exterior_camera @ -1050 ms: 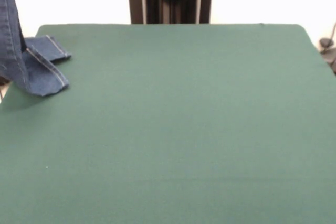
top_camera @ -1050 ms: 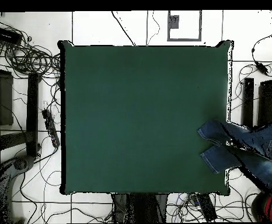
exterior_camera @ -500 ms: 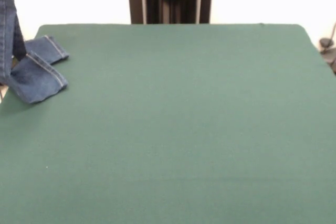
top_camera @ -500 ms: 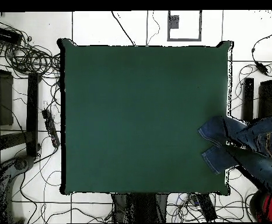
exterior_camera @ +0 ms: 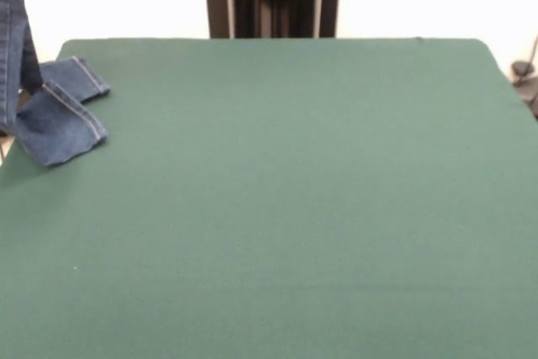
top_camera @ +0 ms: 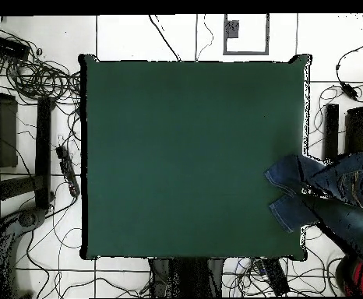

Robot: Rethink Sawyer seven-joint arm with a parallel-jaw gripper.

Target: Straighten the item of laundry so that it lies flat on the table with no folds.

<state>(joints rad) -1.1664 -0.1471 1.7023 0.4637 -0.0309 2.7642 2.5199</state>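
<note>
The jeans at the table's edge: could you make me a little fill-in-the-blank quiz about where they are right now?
1. The jeans are made of blue ____.
2. The table has a top coloured dark ____.
3. Only the two ____ ends of the jeans lie on the table; the rest rises off its edge.
4. In the overhead view, the jeans reach the table at its ____ side.

Missing words: denim; green; leg; right
</note>
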